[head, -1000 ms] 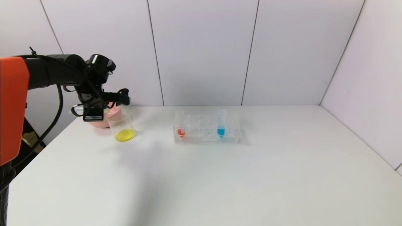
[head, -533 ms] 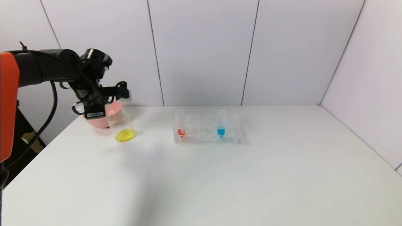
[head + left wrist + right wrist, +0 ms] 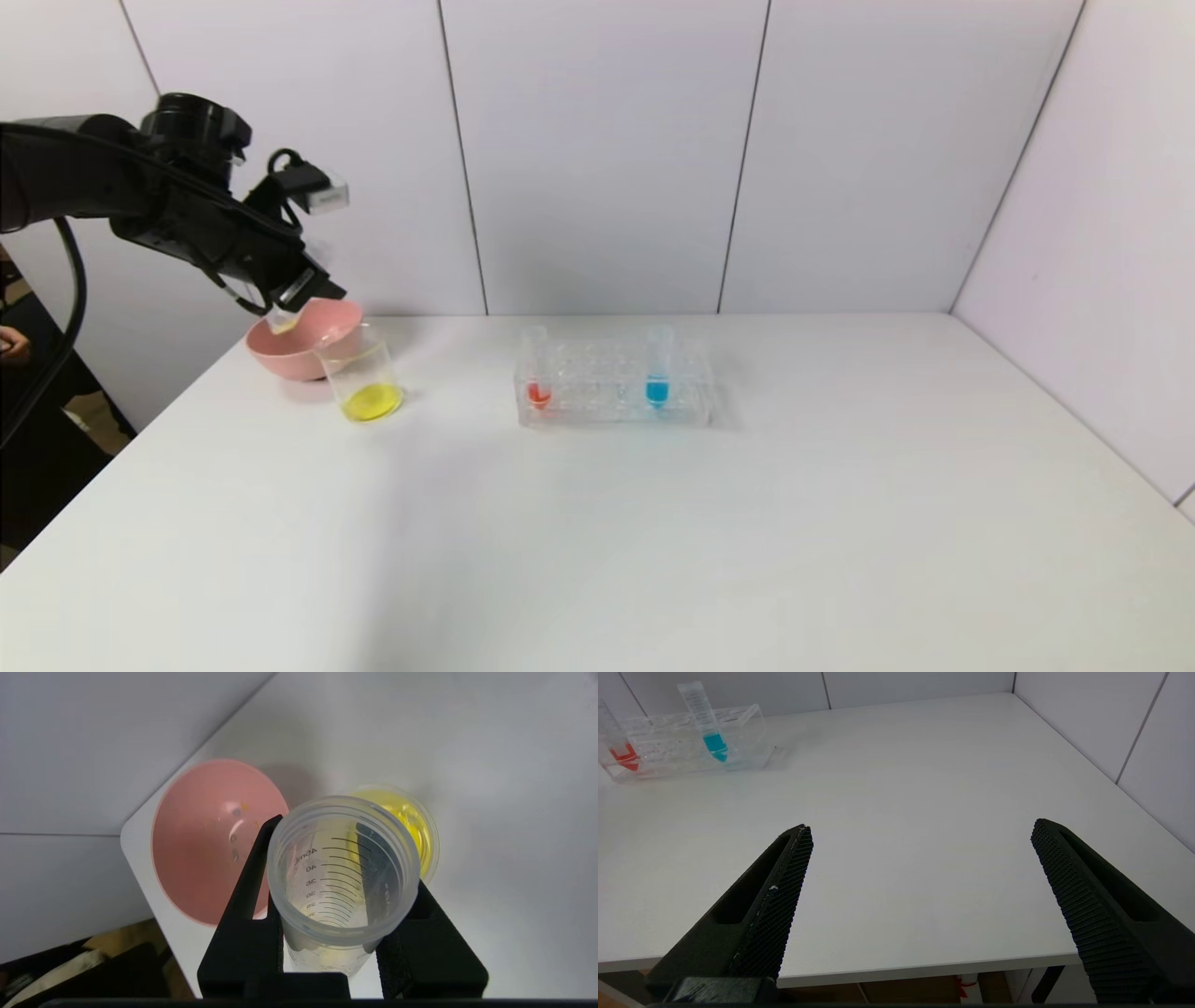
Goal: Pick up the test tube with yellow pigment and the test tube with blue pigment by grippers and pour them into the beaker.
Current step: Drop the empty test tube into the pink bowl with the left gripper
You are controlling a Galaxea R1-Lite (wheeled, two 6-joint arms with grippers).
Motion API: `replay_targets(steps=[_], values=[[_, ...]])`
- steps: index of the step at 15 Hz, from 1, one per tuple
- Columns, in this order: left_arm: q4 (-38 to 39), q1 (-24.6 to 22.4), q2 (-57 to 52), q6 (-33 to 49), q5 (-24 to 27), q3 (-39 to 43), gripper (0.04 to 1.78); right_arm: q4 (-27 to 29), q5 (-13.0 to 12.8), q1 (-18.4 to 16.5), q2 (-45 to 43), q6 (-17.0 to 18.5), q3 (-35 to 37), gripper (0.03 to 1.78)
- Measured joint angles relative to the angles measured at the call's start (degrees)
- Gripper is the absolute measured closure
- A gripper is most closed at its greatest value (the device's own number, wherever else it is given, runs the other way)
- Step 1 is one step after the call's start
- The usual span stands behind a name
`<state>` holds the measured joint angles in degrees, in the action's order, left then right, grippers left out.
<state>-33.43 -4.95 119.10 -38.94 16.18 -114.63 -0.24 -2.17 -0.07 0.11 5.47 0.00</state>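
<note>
Head view takes in the broad white table (image 3: pixel 653 523), with the black left arm raised over its corner at about ten o'clock, the left gripper (image 3: pixel 285 313) angled down above the shallow pink round bowl (image 3: pixel 280 359). Toward the table's middle, at roughly twelve o'clock, stands the clear many-holed rectangular rack (image 3: pixel 611 387); the slim clear test tube with blue pigment (image 3: pixel 658 369) stands upright in its right part, and a matching tube with red-orange liquid (image 3: pixel 537 369) stands at its left end. The small clear glass beaker (image 3: pixel 364 378) sits just beside the bowl, on the side nearer the rack, with a yellow pool in its bottom. In the left wrist view the gripper's two black jaws are pressed against the sides of the clear graduated test tube with yellow pigment (image 3: pixel 343 872), its open mouth facing the camera, only a faint yellowish trace showing near its base. The right gripper (image 3: pixel 920 896) hangs off the table's near edge at about five o'clock, its ribbed black jaws spread wide with nothing between them.
</note>
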Motion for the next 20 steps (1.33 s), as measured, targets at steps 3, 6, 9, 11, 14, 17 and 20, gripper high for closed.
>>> replay_targets(steps=[3, 6, 9, 11, 14, 17, 20], values=[[10.19, -5.27, -1.33, 9.23, 12.13, 2.12, 1.28, 0.00, 0.00, 0.00, 0.00, 0.04, 0.00, 0.10], [20.29, -9.05, -2.23, 15.92, 18.82, 6.85, 1.28, 0.00, -0.02, -0.02, 0.00, 0.00, 0.00, 0.10], [34.69, -10.73, -2.68, 22.65, 20.33, 15.07, 1.28, 0.00, -0.02, -0.02, 0.00, 0.04, 0.00, 0.10], [46.98, -11.41, -2.51, 28.09, 20.18, 20.18, 1.28, 0.00, -0.02, -0.02, 0.00, 0.04, 0.00, 0.10], [63.44, -11.82, 0.02, 33.43, 16.92, 23.11, 1.28, 0.02, 0.00, -0.02, 0.00, 0.00, 0.00, 0.10], [74.19, -12.00, 3.80, 36.83, 14.88, 23.78, 1.28, 0.00, -0.02, 0.00, 0.00, 0.01, 0.00, 0.10], [74.50, -11.97, 5.99, 36.94, 14.86, 24.36, 1.28, 0.02, -0.02, 0.00, 0.00, 0.01, 0.00, 0.10]])
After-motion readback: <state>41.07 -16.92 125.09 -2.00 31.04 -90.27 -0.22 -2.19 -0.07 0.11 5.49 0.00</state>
